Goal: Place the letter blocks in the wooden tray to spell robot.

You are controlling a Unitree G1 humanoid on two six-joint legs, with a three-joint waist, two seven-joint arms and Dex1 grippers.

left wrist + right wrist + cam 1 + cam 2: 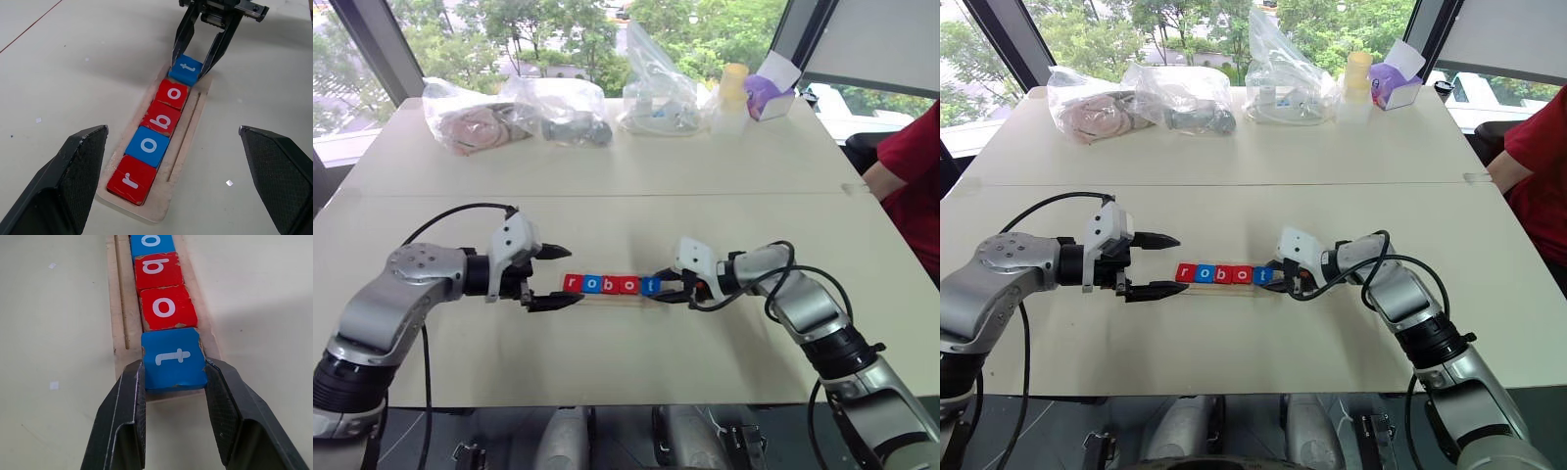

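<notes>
From the head views we see the wooden tray [607, 297] lying mid-table with 5 letter blocks [610, 285] in a row inside it. Our left gripper [560, 277] hovers just beside the tray's r end, its fingers spread wide and holding nothing. Our right gripper [663, 287] sits at the opposite end.

In the left wrist view, the blocks read r, o, b, o, t along the tray, and the right gripper's 2 fingers flank the blue t block [186, 69].

In the right wrist view, both fingers [124, 416] press against the sides of the blue t block, which sits at the tray's end touching the red o block [165, 307].
</notes>
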